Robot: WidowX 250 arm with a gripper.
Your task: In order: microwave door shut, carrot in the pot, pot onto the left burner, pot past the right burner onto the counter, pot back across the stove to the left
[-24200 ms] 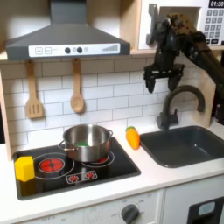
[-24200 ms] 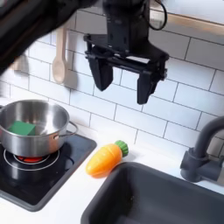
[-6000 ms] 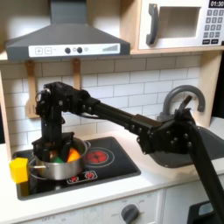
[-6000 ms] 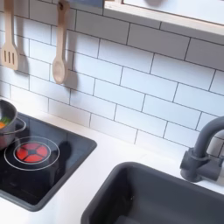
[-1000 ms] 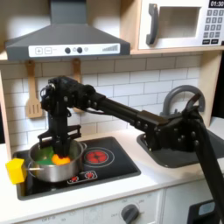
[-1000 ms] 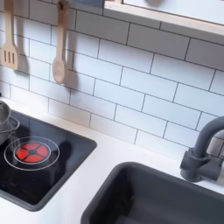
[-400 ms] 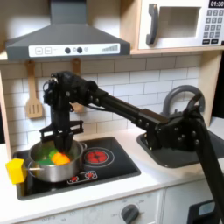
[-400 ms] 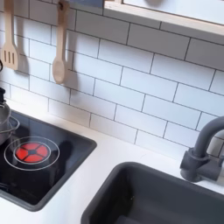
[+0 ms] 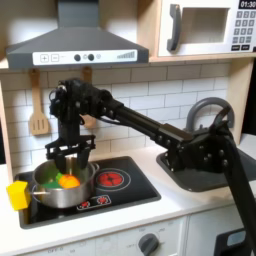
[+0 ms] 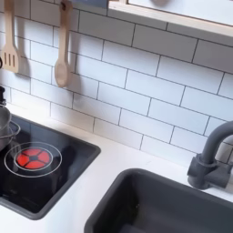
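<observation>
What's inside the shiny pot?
In the first exterior view, the pot on the stove holds the orange carrot beside something green. The gripper reaches just inside the rim. The pot's wall hides its bottom.

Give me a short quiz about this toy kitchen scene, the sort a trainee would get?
1. True or false: the microwave door is shut.
2. In the first exterior view, where does the pot sit? A) in the sink B) on the stove's left burner C) on the counter
3. Fill in: the orange carrot lies inside the ____.

Key: 1. True. 2. B. 3. pot; the claw reaches just inside its rim, fingers spread.
</observation>
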